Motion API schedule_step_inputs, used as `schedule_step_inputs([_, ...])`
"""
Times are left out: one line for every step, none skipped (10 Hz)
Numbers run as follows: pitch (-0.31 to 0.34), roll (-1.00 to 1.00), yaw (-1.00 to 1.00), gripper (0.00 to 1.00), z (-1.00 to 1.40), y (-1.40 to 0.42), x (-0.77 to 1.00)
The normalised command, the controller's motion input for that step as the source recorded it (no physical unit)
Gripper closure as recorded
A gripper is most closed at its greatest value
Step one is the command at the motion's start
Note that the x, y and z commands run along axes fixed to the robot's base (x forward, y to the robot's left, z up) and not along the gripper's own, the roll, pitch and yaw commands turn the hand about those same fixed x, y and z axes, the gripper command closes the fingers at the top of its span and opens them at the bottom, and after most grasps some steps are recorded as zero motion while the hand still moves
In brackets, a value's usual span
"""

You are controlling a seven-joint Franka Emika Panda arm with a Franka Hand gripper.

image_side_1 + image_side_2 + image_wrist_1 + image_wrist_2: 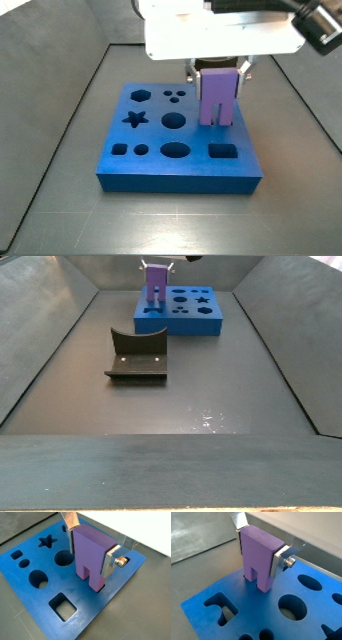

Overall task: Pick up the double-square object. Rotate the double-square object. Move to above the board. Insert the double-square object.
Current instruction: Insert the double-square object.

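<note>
Lavender matte-plastic double-square object [90,557], long axis upright, is clamped between the gripper [91,542] fingers directly over the bright-blue board [107,609], its two legs at the board's top face.

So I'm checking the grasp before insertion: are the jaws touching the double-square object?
Touching. Both wrist views show the gripper above the board, with silver fingers pressed flat against opposite sides of the upright double-square object, no gap.
</note>
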Motion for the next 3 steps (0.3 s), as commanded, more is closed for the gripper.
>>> schedule_step_inputs([-0.166,0.13,0.04,1.00,-0.90,-0.08,0.00])
schedule_step_inputs([0.000,0.00,0.00,0.00,0.00,0.00,0.00])
schedule_step_inputs([0.000,0.00,0.00,0.00,0.00,0.00,0.00])
